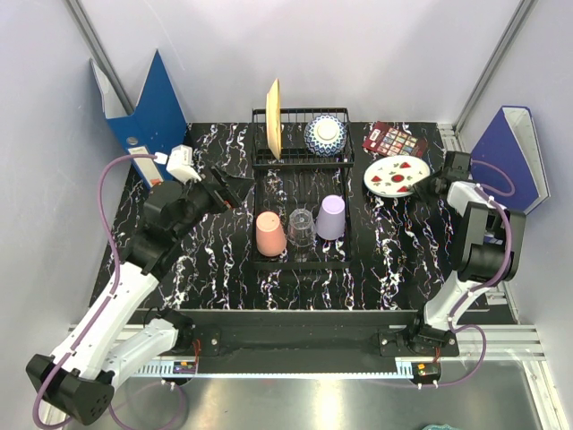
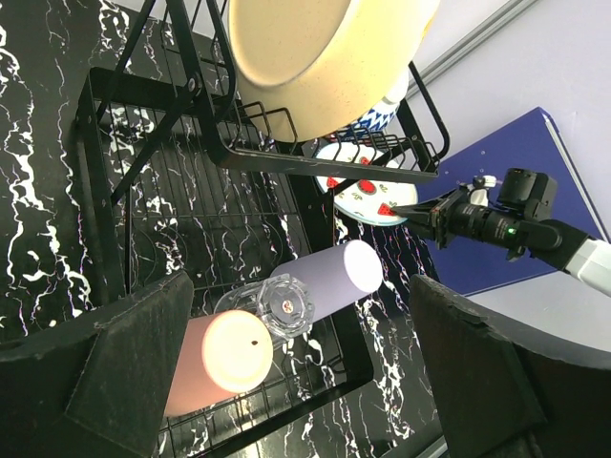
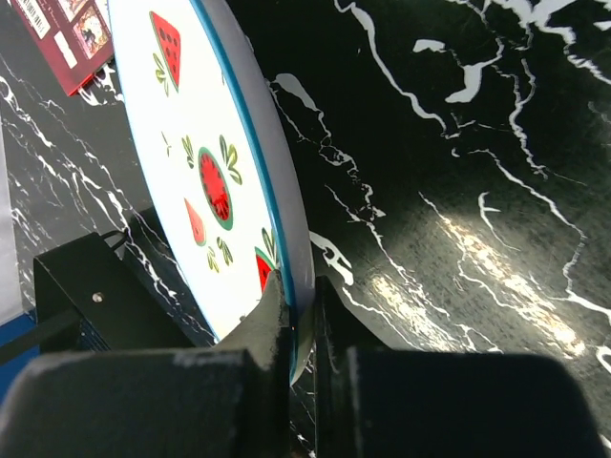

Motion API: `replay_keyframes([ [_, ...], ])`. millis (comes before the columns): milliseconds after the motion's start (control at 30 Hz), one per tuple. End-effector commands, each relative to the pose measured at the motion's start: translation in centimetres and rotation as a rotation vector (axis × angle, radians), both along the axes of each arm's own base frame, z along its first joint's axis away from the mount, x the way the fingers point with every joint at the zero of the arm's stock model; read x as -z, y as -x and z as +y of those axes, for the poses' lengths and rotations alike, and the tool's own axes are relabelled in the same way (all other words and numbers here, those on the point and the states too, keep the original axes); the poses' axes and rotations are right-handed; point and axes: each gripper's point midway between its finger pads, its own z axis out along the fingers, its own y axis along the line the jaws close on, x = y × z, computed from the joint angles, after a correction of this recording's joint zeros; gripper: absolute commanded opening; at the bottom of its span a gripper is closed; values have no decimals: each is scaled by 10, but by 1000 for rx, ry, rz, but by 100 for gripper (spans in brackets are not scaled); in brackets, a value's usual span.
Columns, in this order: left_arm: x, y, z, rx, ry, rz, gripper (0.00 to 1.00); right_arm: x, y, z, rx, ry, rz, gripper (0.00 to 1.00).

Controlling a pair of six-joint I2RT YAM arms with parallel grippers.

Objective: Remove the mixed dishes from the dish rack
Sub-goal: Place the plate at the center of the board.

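Observation:
The black wire dish rack (image 1: 260, 261) stands mid-table. A cream plate (image 1: 273, 119) stands on edge in its raised back section, beside a blue-and-white bowl (image 1: 325, 134). On the flat tray part stand a salmon-pink cup (image 1: 270, 234), a clear glass (image 1: 302, 227) and a lavender cup (image 1: 331, 217), all upside down. My left gripper (image 1: 235, 190) hangs open and holding nothing just left of the rack, and its wrist view shows the cups (image 2: 215, 358) ahead of it. My right gripper (image 3: 301, 305) is shut on the rim of the white watermelon-patterned plate (image 3: 200, 162), right of the rack (image 1: 397, 176).
A dark red palette of coloured squares (image 1: 395, 140) lies behind the white plate. Blue binders lean at the back left (image 1: 148, 107) and at the right wall (image 1: 510, 152). The tabletop is black marble.

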Motion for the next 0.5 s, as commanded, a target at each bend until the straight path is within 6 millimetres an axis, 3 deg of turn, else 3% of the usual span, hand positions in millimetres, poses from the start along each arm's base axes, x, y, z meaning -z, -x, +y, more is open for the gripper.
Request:
replay_keyframes([
  [0,-15,2,-2,17,18,-54,99,7,-5,1,-9,19,-10,0],
  [333,-2,1,-5,27,16,-24,99,61,-3,1,-31,45,143,0],
  [433,1,0,-6,29,12,-19,99,62,-6,3,-34,47,145,0],
  [467,0,0,-6,29,10,-22,99,61,-5,3,-29,50,148,6],
])
